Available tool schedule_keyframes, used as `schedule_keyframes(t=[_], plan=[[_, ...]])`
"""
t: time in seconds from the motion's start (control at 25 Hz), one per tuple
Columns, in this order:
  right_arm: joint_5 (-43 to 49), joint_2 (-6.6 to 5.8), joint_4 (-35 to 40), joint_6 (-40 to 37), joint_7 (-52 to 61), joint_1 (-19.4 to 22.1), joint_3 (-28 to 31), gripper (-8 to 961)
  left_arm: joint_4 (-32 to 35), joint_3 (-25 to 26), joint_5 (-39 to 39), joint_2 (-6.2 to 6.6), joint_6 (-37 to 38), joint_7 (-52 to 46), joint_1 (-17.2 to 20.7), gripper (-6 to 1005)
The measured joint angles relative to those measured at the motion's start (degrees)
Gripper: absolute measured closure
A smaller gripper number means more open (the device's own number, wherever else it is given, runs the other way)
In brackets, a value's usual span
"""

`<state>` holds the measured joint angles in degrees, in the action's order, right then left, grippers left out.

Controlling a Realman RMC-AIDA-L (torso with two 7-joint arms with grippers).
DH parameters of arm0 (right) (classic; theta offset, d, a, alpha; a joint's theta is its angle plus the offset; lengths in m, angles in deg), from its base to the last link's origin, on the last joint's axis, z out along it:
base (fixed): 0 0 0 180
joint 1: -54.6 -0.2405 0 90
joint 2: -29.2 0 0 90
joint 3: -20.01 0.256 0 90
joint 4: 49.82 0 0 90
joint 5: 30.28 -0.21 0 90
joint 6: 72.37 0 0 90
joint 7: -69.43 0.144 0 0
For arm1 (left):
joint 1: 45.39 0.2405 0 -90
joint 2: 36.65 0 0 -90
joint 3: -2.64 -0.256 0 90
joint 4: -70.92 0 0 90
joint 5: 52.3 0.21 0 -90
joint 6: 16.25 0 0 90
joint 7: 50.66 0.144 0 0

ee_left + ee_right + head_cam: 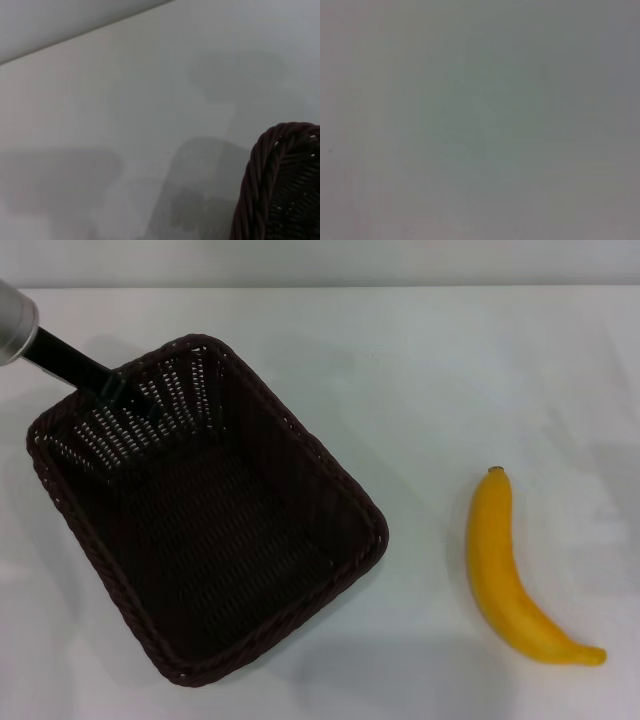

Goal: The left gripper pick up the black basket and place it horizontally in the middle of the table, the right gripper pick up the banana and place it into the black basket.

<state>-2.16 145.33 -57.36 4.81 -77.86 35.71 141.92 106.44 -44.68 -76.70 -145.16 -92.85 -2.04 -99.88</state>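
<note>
One arm at work: the left gripper (128,395) meets the far rim of the skewed black basket (215,540), jaw state indiscernible, presumably to reposition it; banana (510,575) lies well apart.

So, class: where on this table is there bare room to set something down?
Bare table lies between the basket and the banana, and along the far edge. The left side is crowded: the left tool is at the basket's far rim.

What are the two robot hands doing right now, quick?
Left end effector: at the far rim of the black basket; whether it is gripping cannot be told.
Right end effector: not in view.
</note>
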Motion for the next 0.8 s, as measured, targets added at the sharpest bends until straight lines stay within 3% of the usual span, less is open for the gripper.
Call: schedule_keyframes(t=[0.12,0.52,0.64,0.8], plan=[[0.00,0.03,0.13,0.02,0.21,0.06,0.00,113,0.03,0.10,-0.01,0.14,0.01,0.29,0.13,191],[0.01,0.07,0.17,-0.09,1.99,0.21,0.00,115,-0.05,0.55,-0.71,0.72,-0.63,0.15,0.39,669],[0.01,0.01,0.16,-0.10,2.05,0.34,0.06,115,-0.08,2.49,-1.12,0.86,-0.98,0.19,0.54,712],[0.01,-0.02,0.16,-0.10,2.09,0.43,0.09,116,-0.15,7.19,-3.66,2.52,-3.11,0.42,1.48,760]])
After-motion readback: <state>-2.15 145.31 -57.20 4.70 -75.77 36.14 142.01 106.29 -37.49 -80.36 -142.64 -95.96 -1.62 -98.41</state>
